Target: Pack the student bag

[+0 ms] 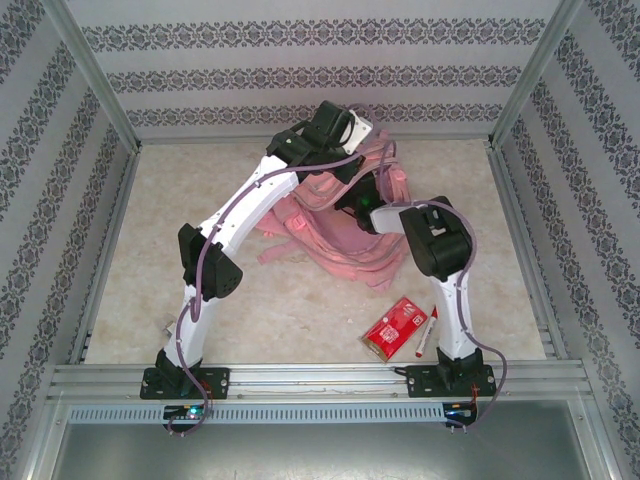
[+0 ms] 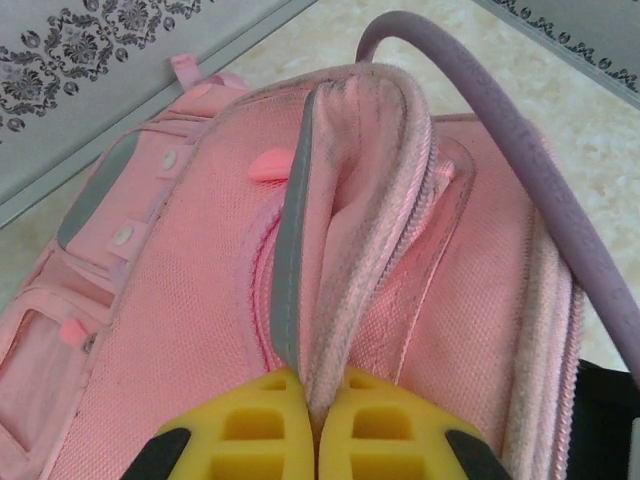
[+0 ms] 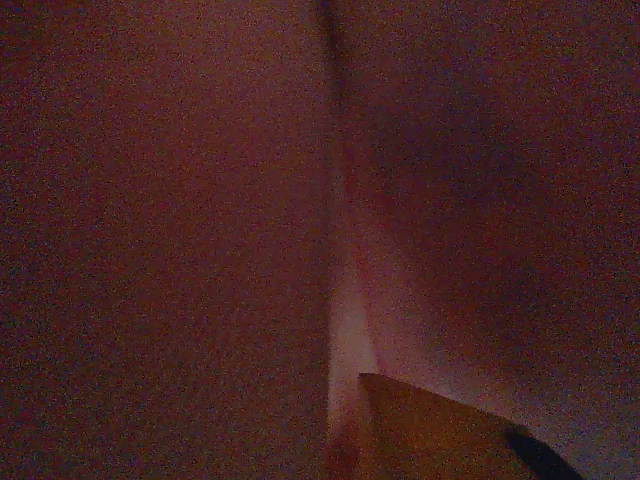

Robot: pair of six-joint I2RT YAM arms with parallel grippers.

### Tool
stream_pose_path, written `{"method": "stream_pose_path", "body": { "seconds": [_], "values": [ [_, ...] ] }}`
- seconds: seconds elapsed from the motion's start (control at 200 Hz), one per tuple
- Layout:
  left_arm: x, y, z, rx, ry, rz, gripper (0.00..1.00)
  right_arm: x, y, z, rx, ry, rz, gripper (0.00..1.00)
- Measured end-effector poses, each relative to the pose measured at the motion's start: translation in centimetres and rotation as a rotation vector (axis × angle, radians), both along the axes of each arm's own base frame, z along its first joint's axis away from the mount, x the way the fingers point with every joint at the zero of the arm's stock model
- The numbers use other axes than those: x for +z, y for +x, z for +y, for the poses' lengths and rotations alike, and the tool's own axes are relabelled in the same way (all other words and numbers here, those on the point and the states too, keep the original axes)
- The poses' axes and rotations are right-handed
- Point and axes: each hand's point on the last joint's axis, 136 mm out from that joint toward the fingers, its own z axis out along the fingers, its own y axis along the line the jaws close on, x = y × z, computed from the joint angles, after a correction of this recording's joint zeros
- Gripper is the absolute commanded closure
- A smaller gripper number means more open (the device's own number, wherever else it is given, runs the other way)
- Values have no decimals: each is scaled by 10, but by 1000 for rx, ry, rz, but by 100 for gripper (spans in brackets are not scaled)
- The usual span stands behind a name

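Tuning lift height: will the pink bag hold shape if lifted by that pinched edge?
Probably not: the student bag creases where the left gripper pinches it, so likely floppy. It lies slumped with straps sprawled; expect sagging. Woven cloth probably won't slip.

- Left gripper point(image 2: 315, 400): yellow fingers point(image 2: 250, 425) pressed together on a raised fold of the student bag point(image 2: 190, 330).
- Grey strip point(image 2: 290, 260) runs up the fold's left side; zip edge point(image 2: 400, 240) on its right.
- Pink pull tab point(image 2: 270, 163) beside the strip; two snap studs point(image 2: 168, 158) further left.
- Lilac cable point(image 2: 540, 170) arcs over the bag's right side.
- Beige table point(image 2: 420, 40) beyond; patterned wall point(image 2: 80, 60) upper left.
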Motion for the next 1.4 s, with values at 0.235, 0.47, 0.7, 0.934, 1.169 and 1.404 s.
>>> {"method": "stream_pose_path", "body": {
  "seconds": [0.235, 0.47, 0.7, 0.934, 1.169, 1.404],
  "values": [
    [6, 5, 1, 11, 2, -33, 100, 8, -22, -16, -25, -18, 108, 30],
    [1, 6, 1, 12, 7, -25, 100, 23, -97, -40, 47, -41, 264, 27],
    [-8, 8, -1, 6, 18, -12, 100, 37, -183, -55, 238, -138, 351, 28],
    [-60, 1, -8, -78, 69, 47, 100, 36, -281, -102, 423, -355, 378, 28],
    [-163, -16, 5, -121, 187, 117, 100, -21, -367, -133, 514, -433, 586, 37],
    [-185, -14, 59, -2, 278, 100, 74, -57, -387, -125, 696, -490, 678, 46]
  ]
}}
